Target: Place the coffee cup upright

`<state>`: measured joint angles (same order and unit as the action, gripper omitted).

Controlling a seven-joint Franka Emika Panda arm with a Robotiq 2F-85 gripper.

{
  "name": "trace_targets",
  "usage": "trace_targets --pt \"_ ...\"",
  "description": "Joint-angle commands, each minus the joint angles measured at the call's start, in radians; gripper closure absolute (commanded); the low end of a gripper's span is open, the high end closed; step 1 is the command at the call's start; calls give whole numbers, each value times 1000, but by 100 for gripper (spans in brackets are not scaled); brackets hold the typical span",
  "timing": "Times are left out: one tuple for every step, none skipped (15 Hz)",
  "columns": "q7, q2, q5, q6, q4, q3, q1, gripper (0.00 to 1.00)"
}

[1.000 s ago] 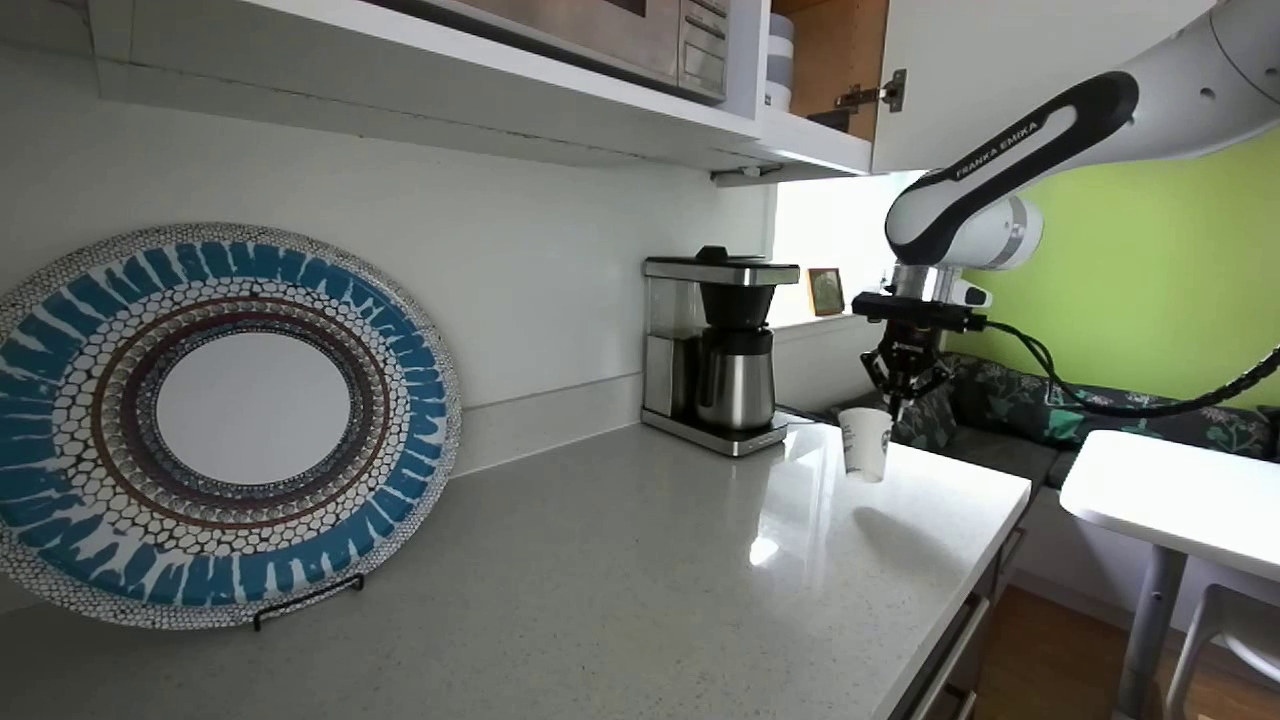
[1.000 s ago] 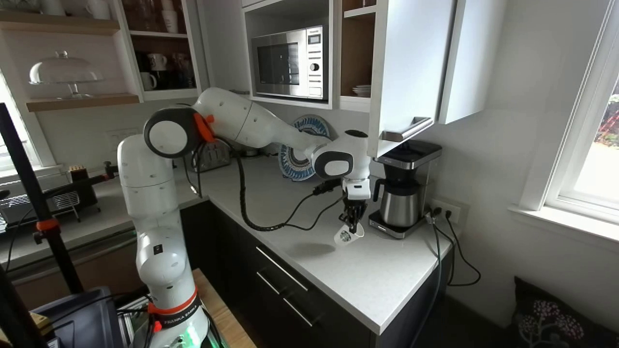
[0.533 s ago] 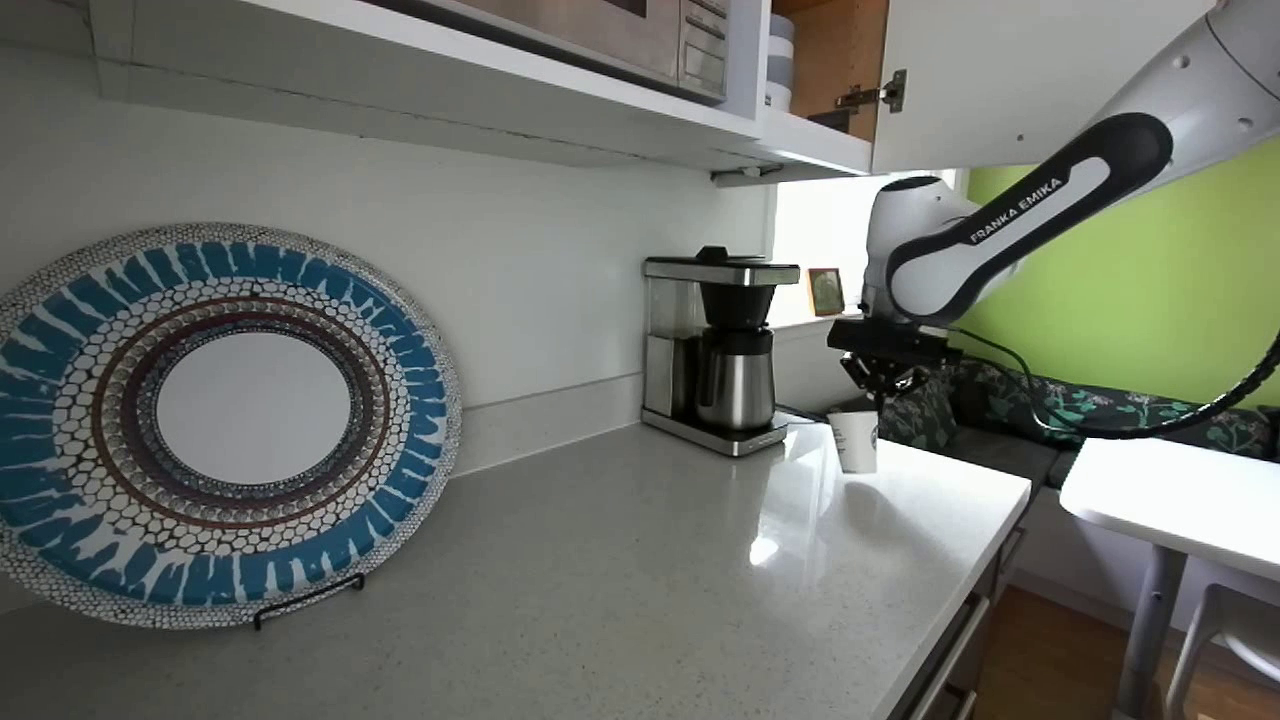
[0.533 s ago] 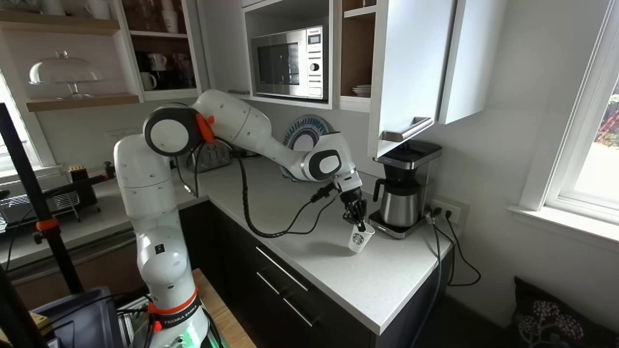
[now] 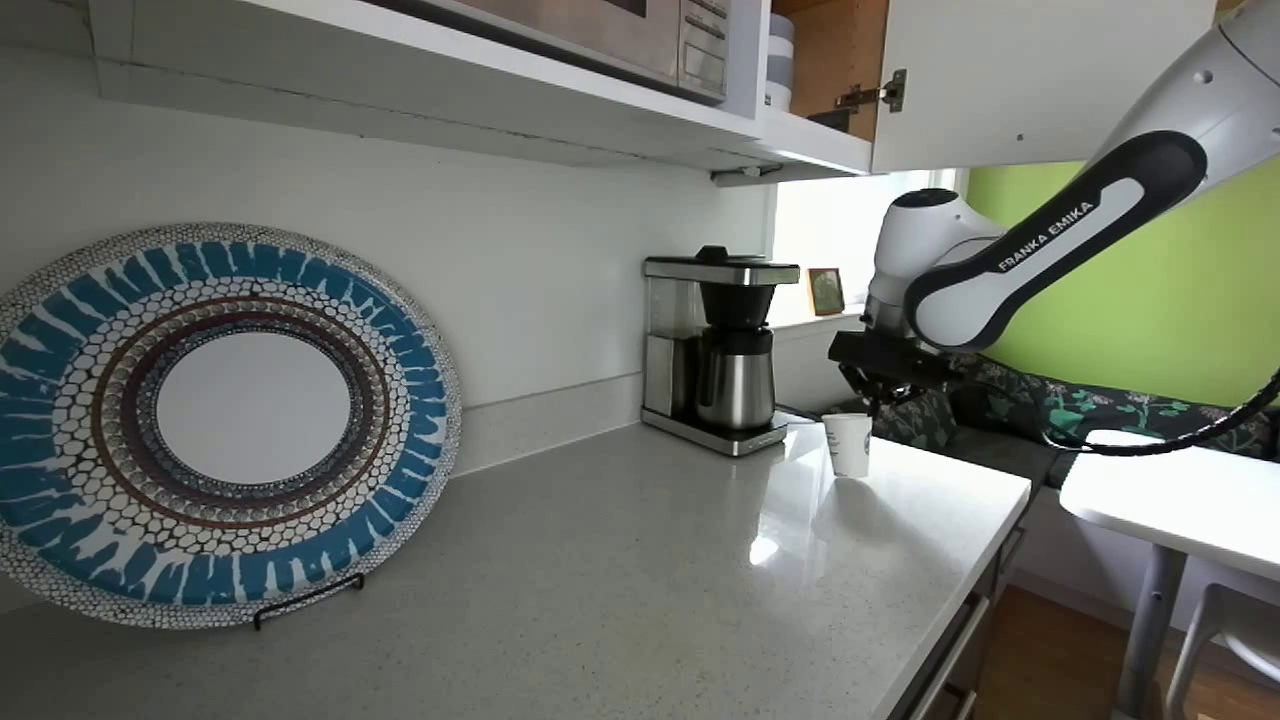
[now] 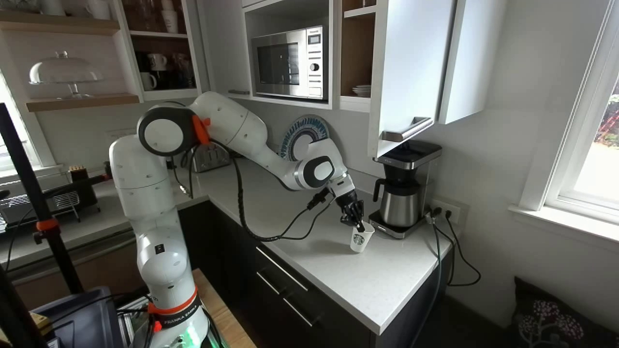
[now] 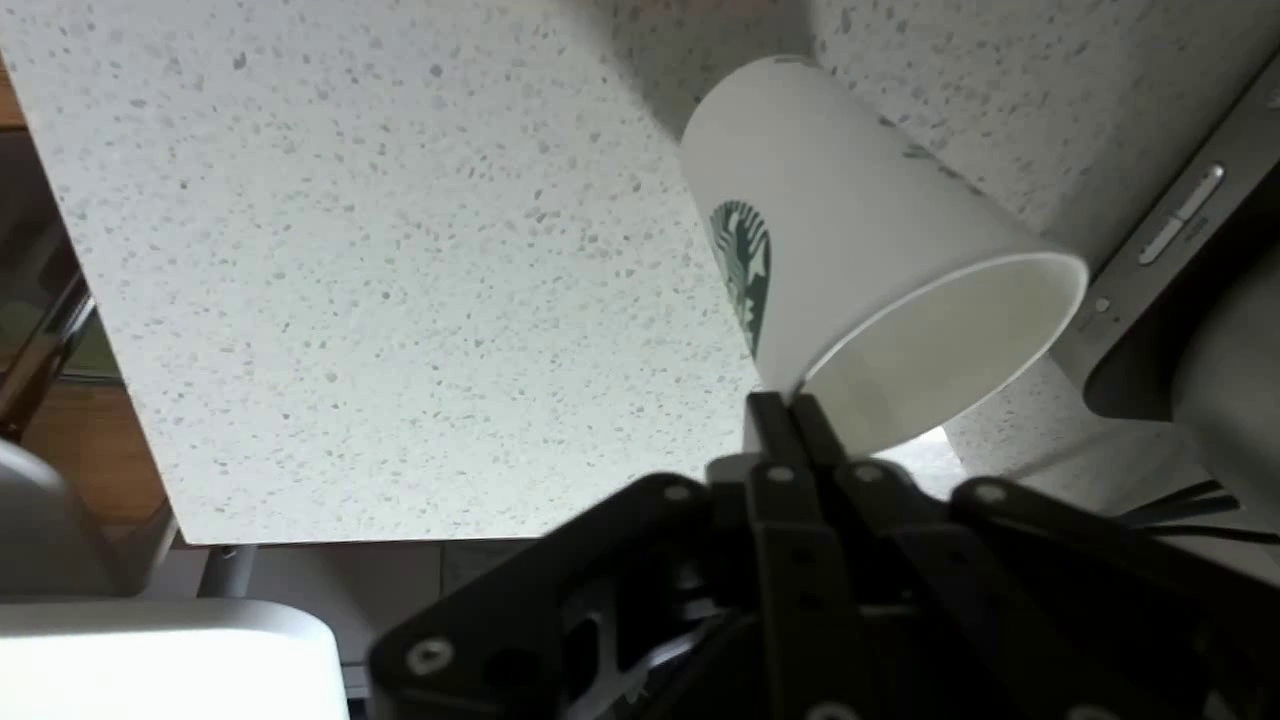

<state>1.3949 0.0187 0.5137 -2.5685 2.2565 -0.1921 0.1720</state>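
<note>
The coffee cup is a white paper cup with a green logo, seen in both exterior views (image 5: 848,446) (image 6: 361,240) and in the wrist view (image 7: 830,190). It is close to upright with a slight tilt, mouth up. Its base is at or just above the light speckled counter (image 5: 600,580); I cannot tell whether it touches. My gripper (image 6: 360,227) comes down at a slant and is shut on the cup's rim. In the wrist view its fingertips (image 7: 793,402) pinch the wall, one inside the mouth and one outside.
A coffee maker with a steel carafe (image 6: 400,208) stands close to the cup, towards the wall. An open cabinet door (image 6: 411,72) hangs above. A decorated plate (image 5: 250,410) leans on the wall further along. The counter's front edge and end corner (image 6: 379,328) lie near.
The cup has swung from a strong tilt above the counter to nearly upright and come lower. The wrist has turned from pointing straight down to a slant. The grip on the rim stays.
</note>
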Motion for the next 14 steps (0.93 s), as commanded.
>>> trace_targets --pt "54 39 36 -59 69 5 14 99" --pt "58 41 37 -69 76 5 16 99" --pt "62 44 39 -76 82 6 18 99" --pt "64 46 41 -82 87 6 20 73" --pt "62 50 35 -82 92 7 22 72" --pt "68 55 39 -85 96 7 24 65" --pt "65 59 35 -85 99 7 26 59" --pt "66 67 38 -85 101 6 30 52" --pt "59 77 33 -82 103 7 32 44" --pt "51 89 28 -82 105 6 36 37" --pt "53 98 30 -80 105 7 42 28" --pt "47 111 26 -79 106 8 47 22" --pt "40 123 21 -74 107 9 52 15" --pt "28 136 11 -74 108 10 57 6"
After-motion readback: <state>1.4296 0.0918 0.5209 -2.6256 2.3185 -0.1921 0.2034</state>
